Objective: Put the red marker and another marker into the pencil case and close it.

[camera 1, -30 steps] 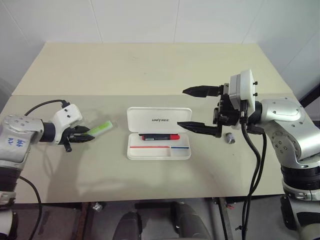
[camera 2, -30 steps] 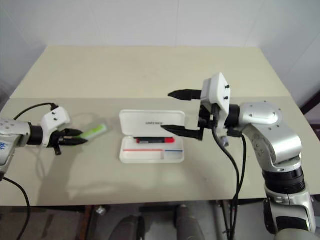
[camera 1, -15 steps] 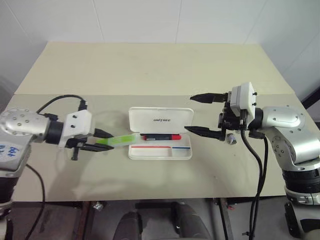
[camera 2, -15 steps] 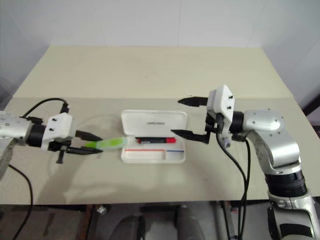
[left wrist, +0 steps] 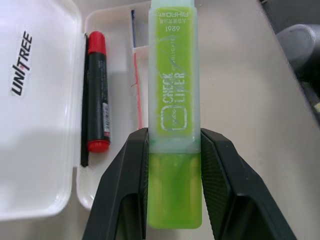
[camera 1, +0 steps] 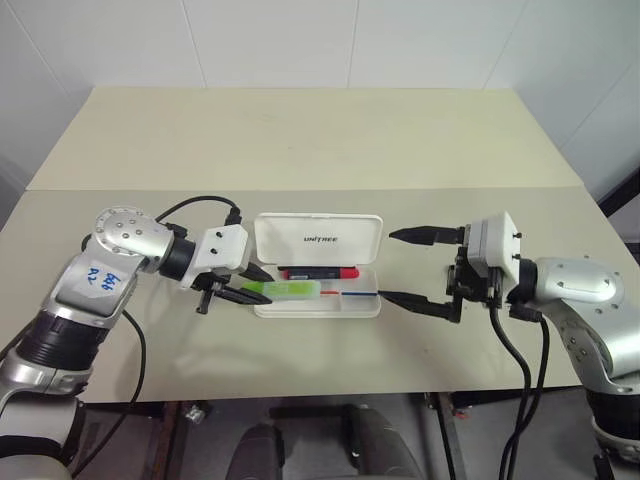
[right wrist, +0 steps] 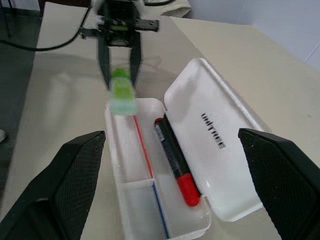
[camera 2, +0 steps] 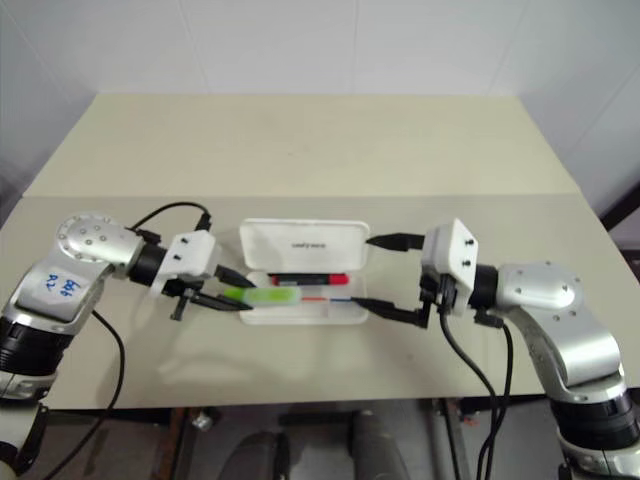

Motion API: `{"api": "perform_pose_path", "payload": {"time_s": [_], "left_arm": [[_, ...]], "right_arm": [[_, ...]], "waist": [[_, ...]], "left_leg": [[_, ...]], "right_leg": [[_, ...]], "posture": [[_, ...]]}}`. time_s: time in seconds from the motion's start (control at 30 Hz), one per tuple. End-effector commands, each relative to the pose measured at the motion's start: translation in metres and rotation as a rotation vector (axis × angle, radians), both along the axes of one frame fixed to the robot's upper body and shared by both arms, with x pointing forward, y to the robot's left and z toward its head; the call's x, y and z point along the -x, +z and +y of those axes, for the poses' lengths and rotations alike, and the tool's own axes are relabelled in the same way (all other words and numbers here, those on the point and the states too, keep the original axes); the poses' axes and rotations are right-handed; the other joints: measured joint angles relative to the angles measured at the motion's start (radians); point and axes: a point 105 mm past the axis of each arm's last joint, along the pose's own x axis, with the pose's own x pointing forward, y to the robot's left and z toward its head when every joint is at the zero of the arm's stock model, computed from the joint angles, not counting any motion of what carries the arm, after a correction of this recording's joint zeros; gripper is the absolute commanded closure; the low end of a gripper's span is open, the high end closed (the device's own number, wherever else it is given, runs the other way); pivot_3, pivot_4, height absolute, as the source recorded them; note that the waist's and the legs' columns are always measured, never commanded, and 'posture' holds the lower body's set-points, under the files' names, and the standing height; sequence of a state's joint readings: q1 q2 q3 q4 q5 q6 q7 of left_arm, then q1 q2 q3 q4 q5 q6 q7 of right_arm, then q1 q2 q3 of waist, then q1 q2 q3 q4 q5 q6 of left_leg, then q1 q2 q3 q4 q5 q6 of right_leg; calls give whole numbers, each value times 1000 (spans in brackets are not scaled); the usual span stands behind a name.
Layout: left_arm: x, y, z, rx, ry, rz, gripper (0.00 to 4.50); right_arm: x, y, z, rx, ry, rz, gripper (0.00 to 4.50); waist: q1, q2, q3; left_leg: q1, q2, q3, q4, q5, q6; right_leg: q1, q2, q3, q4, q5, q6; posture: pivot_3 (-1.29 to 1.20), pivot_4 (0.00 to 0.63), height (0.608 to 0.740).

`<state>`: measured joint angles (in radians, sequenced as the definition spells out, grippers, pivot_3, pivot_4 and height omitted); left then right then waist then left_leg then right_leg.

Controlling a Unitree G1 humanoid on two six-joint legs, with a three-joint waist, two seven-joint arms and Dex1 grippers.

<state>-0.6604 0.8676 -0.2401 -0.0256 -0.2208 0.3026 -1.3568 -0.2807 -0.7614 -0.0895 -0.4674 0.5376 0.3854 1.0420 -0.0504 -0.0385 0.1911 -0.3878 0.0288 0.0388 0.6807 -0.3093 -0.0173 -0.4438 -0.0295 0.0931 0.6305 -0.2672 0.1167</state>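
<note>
Head views: pencil case [camera 1: 318,240] lies open at the middle of the table [camera 1: 300,130], lid tipped back with its lettering showing. The red marker [camera 1: 320,272] lies inside, along the hinge side of the tray.
Left gripper [camera 1: 262,282]: reaches in from the case's left end, fingers pinched on the lime-green marker [camera 1: 290,289], which is held roughly level over the tray's front compartment; whether it touches the tray I cannot tell.
Right gripper [camera 1: 398,266]: just off the case's right end, jaws spread wide and holding nothing.
Left wrist view: two black fingers [left wrist: 125,170] clamp the green marker's lower half, the red marker beside it in the tray.
Right wrist view: wide-apart fingertips [right wrist: 75,165] frame the open case, the left gripper at its far end.
</note>
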Motion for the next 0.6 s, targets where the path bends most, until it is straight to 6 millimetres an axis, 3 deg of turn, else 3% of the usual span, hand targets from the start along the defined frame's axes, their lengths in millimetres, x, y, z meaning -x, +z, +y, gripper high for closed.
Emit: {"api": "perform_pose_path", "payload": {"time_s": [0.03,0.2,0.6], "left_arm": [[-6,0,-7,-21,-32,-36,3408],[-25,-9,-13,-21,25,-49,3408],[-18,-22,-33,-17,-45,7,3408]], "right_arm": [[7,12,-4,-2,-24,-59,0],[10,13,-3,-15,-51,-66,0],[12,12,-1,-28,-79,-74,0]], "waist": [[0,0,0],[2,0,0],[20,0,0]], "left_leg": [[0,0,1,0,0,0],[1,0,0,1,0,0],[1,0,2,1,0,0]], "right_leg": [[0,0,1,0,0,0],[1,1,2,1,1,0],[0,2,3,1,1,1]], "posture": [[0,150,740],[0,150,740],[0,150,740]]}}
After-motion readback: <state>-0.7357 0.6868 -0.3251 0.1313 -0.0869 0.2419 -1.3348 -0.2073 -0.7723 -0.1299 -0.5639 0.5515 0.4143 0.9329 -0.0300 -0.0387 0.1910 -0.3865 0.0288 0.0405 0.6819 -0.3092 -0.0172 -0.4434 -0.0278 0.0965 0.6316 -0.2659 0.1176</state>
